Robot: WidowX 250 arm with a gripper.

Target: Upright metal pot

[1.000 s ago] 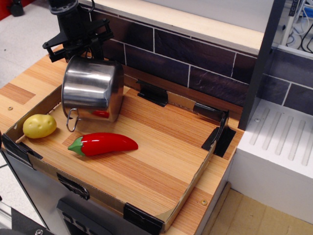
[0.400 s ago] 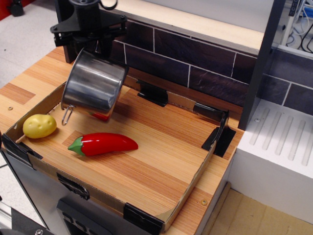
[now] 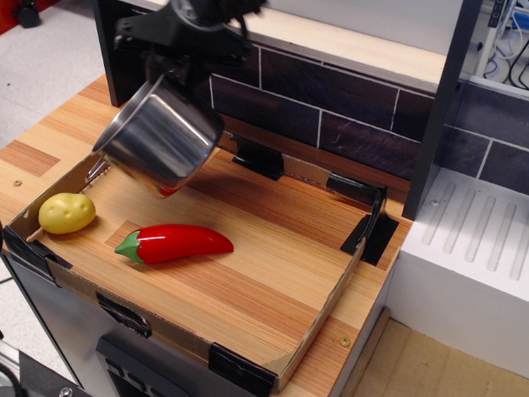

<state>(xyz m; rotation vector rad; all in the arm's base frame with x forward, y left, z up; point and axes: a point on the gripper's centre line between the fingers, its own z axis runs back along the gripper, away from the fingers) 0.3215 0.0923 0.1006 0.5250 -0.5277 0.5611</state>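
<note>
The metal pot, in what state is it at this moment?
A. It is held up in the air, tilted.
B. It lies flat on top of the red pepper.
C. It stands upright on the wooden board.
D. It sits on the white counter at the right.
A: the metal pot hangs tilted from the gripper, clear of the wooden tray, above and behind the red pepper.

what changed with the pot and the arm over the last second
The gripper moved up and to the right, lifting and swinging the metal pot with it. A second ago the pot hung low over the tray tipped on its side; now it is higher and still tilted. The grip looks unchanged. The red pepper, the yellow potato and the tray stayed put.
</note>
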